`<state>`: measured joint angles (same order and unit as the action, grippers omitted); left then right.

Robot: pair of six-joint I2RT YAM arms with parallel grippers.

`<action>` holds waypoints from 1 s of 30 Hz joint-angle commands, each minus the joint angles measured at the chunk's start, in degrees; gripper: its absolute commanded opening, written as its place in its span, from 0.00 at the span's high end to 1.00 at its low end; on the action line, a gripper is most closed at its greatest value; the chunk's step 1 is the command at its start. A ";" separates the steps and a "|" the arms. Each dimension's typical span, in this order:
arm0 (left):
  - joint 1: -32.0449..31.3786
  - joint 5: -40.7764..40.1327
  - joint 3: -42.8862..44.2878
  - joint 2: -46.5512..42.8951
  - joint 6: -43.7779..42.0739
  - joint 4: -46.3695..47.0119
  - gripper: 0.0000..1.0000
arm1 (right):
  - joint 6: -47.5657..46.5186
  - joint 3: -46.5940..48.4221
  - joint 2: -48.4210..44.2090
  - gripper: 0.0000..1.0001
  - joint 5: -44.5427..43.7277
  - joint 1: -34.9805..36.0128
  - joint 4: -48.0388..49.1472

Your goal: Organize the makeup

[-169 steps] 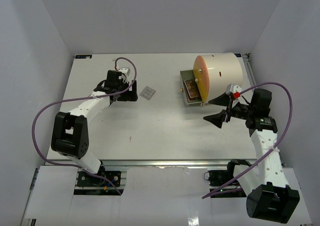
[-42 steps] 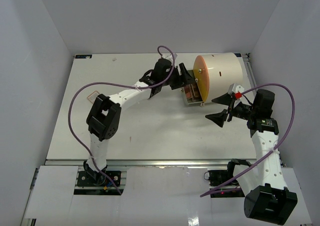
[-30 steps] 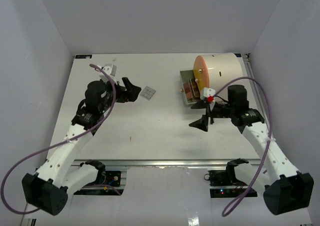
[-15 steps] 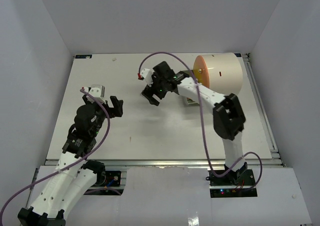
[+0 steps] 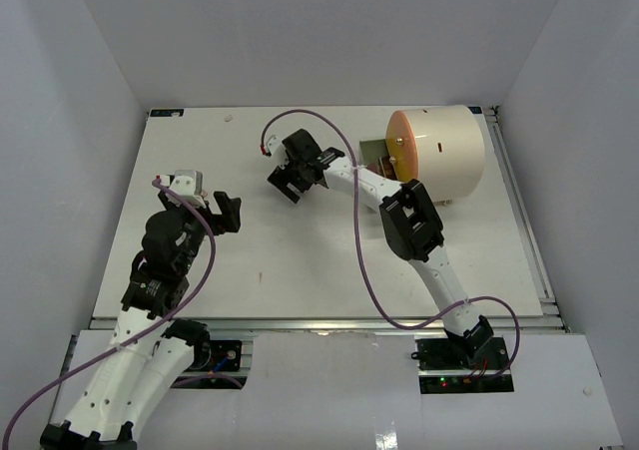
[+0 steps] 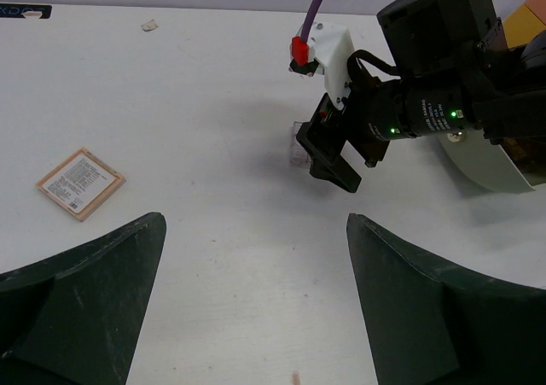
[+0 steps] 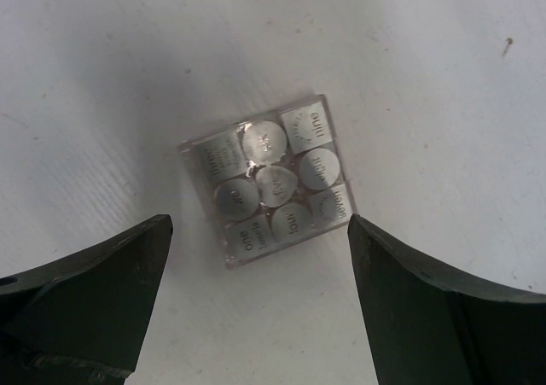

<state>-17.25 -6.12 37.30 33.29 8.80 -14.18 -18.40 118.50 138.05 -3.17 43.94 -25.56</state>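
A small grey square palette point(image 7: 273, 184) with several round silver pans lies flat on the white table. My right gripper point(image 7: 260, 231) is open and hovers just above it, with one finger on each side and neither touching it. In the top view my right gripper point(image 5: 285, 181) covers the palette. The left wrist view shows only the palette's edge point(image 6: 299, 139) under that gripper. A small flat pink-brown square with a printed label point(image 6: 81, 183) lies on the table to the left. My left gripper point(image 5: 228, 214) is open and empty over bare table.
The large cream cylinder point(image 5: 444, 149) with an orange front stands at the back right. A drawer point(image 5: 371, 154) sticks out at its base. My right arm stretches across the middle of the table towards the left. A small scrap point(image 5: 230, 118) lies near the back edge.
My right gripper has moved far to the left and further back, and now covers the grey palette. My left arm has moved up and to the side.
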 commanded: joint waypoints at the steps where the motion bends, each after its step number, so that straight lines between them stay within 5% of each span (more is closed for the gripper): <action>1: 0.47 1.96 -0.03 -0.65 -0.51 1.02 0.02 | -0.56 1.97 0.67 0.10 2.17 -2.45 4.29; 12: 0.82 1.90 -0.20 -0.93 -0.46 1.07 0.02 | -10.44 3.96 3.81 0.10 23.40 -6.40 2.62; 21: 1.30 2.30 -0.12 -0.85 -0.54 1.08 0.02 | -8.59 1.88 3.33 0.10 31.69 -6.88 0.47; 30: 1.55 2.49 -0.12 -0.74 -0.54 1.20 0.02 | 1.82 -5.55 -0.99 0.10 27.23 -6.20 5.83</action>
<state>-16.21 -4.44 37.21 32.84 8.78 -14.13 -23.42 116.21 140.28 25.92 37.16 -21.10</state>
